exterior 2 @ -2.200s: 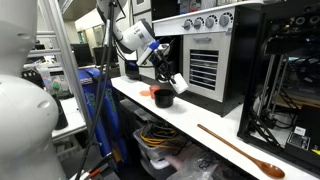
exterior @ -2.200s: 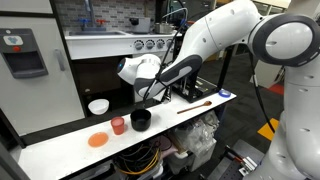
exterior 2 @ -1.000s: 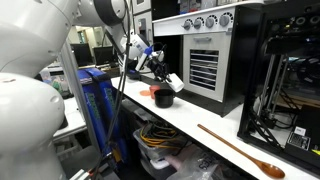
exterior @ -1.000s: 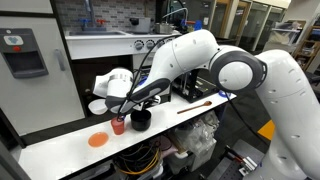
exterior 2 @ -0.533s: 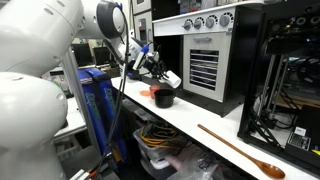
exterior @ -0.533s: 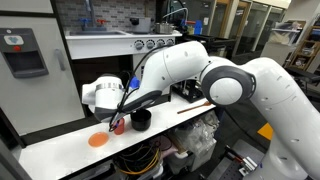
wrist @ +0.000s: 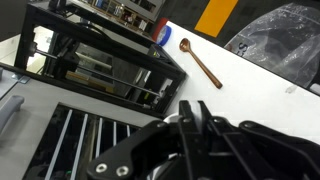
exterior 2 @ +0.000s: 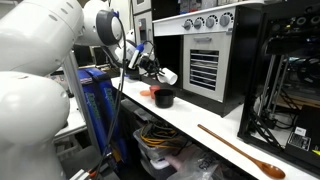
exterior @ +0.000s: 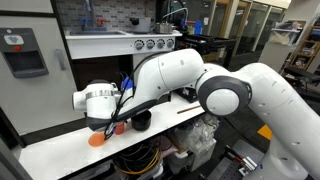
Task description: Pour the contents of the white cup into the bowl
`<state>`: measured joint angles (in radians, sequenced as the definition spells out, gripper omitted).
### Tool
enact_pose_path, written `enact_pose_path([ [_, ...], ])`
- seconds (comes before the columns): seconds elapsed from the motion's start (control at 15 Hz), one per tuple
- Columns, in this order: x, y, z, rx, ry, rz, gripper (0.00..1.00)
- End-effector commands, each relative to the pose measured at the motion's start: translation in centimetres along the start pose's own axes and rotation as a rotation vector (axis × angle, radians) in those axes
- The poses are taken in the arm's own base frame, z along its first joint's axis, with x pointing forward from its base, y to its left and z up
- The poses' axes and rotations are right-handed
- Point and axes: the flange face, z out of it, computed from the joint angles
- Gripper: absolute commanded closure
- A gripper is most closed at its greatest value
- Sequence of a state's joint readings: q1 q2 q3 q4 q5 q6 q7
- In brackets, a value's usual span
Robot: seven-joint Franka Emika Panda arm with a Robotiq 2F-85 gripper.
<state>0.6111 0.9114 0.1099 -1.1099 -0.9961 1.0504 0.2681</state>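
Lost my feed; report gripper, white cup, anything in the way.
Gripper shut on white cup. Cup held over black bowl. Salmon-red cup beside bowl, not blocking.

The black bowl [exterior: 141, 120] stands dark on a white counter [exterior: 60, 150]. Just beside the bowl is a salmon-red cup [exterior: 120, 127], and past that cup lies a flat orange disc [exterior: 97, 140]. Well apart on the bowl's opposite side lies a brown wooden spoon [exterior: 195, 105]. Above the bowl, the robot arm [exterior: 180, 70] is glossy white with grey joints, its gripper [wrist: 190, 112] is black, and the white cup [exterior 2: 169, 77] is plain. Behind the bowl, the appliance [exterior 2: 205, 70] is white with silver-grey knobs [exterior 2: 205, 22].
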Motion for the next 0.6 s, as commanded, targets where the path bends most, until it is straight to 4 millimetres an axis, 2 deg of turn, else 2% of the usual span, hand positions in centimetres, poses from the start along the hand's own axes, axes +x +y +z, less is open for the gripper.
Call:
enact_pose_path([
  [0.0,0.5,0.0,0.0,-0.034,-0.035,-0.035,0.98],
  [0.53,0.8,-1.0,0.1,-0.064,-0.056,-0.169,0.98],
])
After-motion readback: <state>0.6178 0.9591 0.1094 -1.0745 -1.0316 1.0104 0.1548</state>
